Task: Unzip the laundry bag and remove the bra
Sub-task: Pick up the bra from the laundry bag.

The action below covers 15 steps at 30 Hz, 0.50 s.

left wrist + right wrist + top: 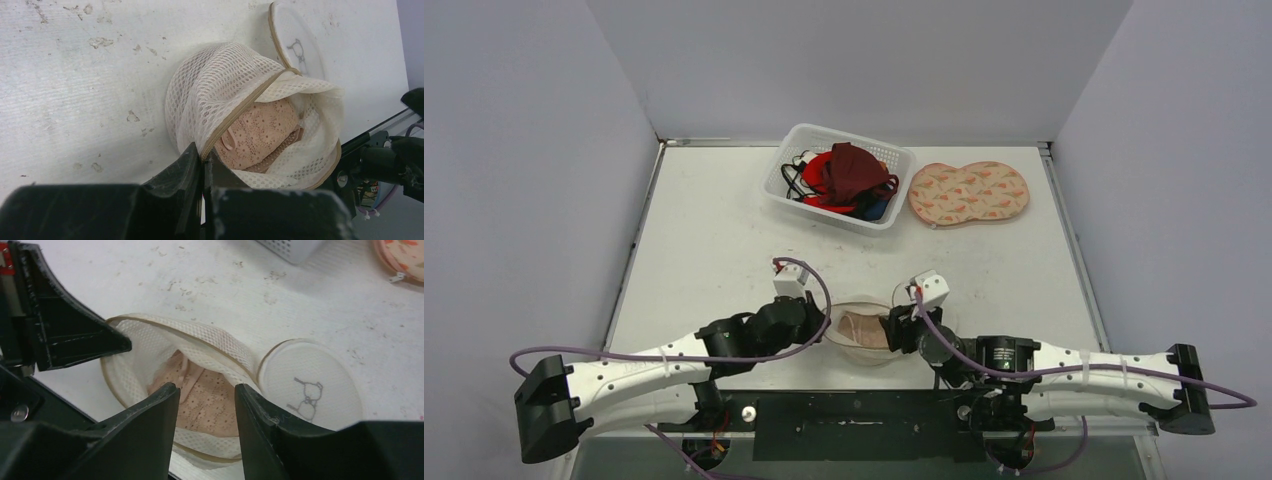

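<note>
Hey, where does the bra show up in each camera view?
Top external: bra low, centre.
Left wrist: bra right of centre.
Right wrist: bra bottom centre.
Shared landmark: the white mesh laundry bag holding it.

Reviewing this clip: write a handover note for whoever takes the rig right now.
Left pincer: shut on the tan edge trim of the laundry bag.
Right pincer: open, holding nothing, poised over the bag's mouth.
The bag sits at the table's near edge between the arms, and the bra is inside it, in plain view.
Done: bag unzipped, lid flap lying open.
Left: grip the bra and lift it out.
</note>
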Tool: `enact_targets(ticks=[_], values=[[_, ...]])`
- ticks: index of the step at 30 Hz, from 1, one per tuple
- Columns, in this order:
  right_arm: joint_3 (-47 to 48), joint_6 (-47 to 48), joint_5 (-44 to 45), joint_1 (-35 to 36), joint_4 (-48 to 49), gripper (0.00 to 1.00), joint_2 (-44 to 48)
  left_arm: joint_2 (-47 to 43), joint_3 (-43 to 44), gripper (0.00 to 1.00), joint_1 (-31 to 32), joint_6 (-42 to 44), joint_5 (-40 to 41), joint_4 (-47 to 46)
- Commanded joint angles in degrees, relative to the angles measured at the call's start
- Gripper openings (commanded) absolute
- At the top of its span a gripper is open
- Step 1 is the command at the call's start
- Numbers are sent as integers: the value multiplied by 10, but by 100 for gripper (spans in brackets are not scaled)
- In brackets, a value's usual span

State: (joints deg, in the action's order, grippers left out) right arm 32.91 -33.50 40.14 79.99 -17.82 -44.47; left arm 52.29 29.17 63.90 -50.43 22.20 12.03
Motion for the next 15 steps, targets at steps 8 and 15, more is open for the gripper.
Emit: enact_targets(ticks=[8, 15], values=[[39, 60, -176, 3, 20, 31, -151, 4, 29, 3, -3, -17, -30, 2], [-3, 81, -264, 14, 63, 30, -178, -4, 11, 13, -4, -40, -41, 0]])
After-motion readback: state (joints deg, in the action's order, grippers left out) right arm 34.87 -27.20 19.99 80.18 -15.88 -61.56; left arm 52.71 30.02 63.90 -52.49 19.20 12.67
